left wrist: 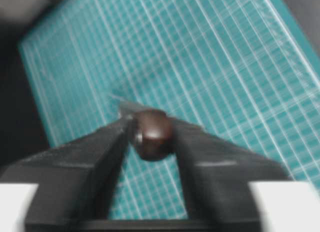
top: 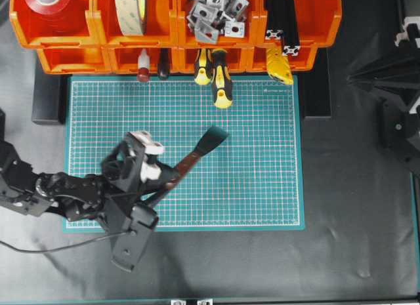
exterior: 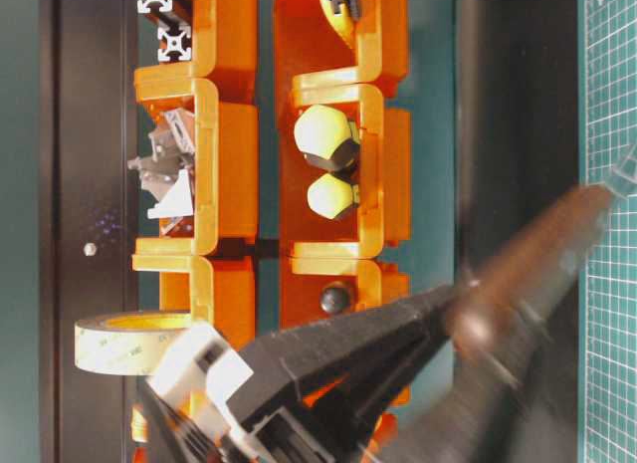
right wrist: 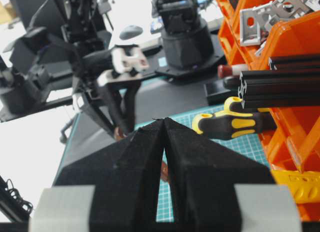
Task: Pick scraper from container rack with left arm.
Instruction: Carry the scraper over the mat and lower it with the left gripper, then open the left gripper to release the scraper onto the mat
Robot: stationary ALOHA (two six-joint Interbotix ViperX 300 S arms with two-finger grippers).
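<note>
Clamped on the wooden handle of the scraper (top: pixel 197 154), the left gripper (top: pixel 172 176) holds the stiff, light tool above the green cutting mat (top: pixel 262 187), clear of the container rack (top: pixel 85 56), blade forward.

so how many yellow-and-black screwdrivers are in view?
2. Both sit side by side in the lower row of the container rack, third bin from the overhead view's left: shorter screwdriver, longer screwdriver with its handle jutting onto the green mat. More could be hidden deeper inside.
</note>
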